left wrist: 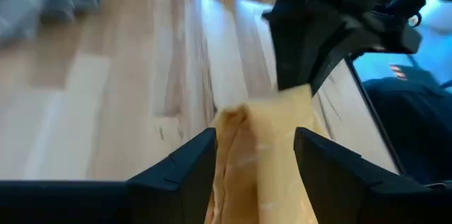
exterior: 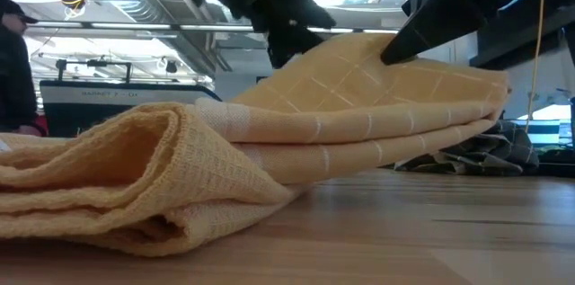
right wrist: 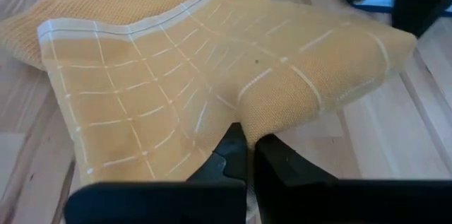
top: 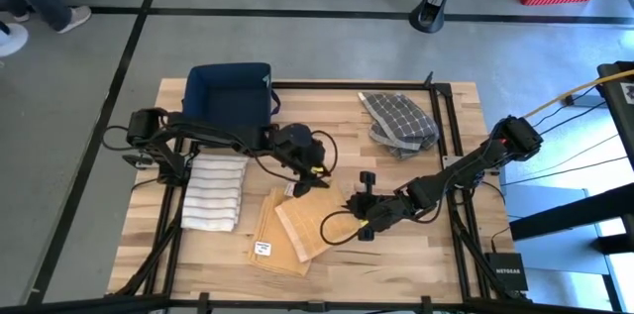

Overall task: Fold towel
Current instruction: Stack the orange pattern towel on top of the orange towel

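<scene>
A: Looking from above: soft yellow towel (top: 302, 227) on the bench (top: 396, 245), between both pincers.

B: Wrists?

A: Right pincer (right wrist: 244, 155) pinches its limp edge; left pincer (left wrist: 254, 157) is spread around a corner fold.

You've got the towel (top: 309, 227) at table (top: 416, 255) centre-front, lying partly on another cloth (top: 267, 245) w/ a tag (top: 263, 248). Left of both: a striped towel (top: 214, 192). Behind that, at the back edge, a bin (top: 230, 93). A checked cloth (top: 398, 122) lies back-right. Left gripper (top: 302, 185) is at the towel's back corner, right gripper (top: 349, 215) at its right edge.
</scene>
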Robot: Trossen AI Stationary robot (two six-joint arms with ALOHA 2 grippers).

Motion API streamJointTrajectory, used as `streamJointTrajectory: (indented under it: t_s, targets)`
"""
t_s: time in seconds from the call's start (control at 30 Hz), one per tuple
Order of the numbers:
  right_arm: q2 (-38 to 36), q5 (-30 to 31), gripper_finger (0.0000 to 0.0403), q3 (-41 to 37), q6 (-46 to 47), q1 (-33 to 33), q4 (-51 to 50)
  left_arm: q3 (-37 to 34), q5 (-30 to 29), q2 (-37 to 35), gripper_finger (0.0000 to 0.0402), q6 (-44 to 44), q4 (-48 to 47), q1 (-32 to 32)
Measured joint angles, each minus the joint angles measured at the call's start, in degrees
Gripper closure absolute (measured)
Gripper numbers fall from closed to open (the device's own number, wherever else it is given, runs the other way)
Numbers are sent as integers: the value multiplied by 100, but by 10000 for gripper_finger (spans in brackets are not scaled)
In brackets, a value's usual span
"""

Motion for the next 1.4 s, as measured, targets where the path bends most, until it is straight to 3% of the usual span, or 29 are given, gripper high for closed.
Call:
streamJointTrajectory:
  t_s: [0.17, 0.37, 0.47, 0.67, 1.03, 1.2, 1.4]
  targets:
    - [0, -6, 398, 2, 0, 0, 3, 8, -171, 20, 219, 457, 563, 46]
    - [0, -8, 397, 2, 0, 0, 2, 4, 352, 378, 219, 535, 1260, 127]
    - [0, -10, 398, 2, 0, 0, 4, 3, 402, 575, 219, 509, 1215, 206]
    - [2, -12, 396, 4, 2, -2, -8, 2, 1057, 692, 219, 224, 1081, 279]
    - [2, -14, 398, 4, -15, -4, 5, 2, 1149, 726, 219, 372, 970, 146]
    - [2, 8, 396, 4, -20, -4, 7, 0, 601, 865, 219, 594, 980, 15]
    - [2, 8, 398, 4, -34, -3, 1, 0, 569, 869, 219, 642, 976, 3]
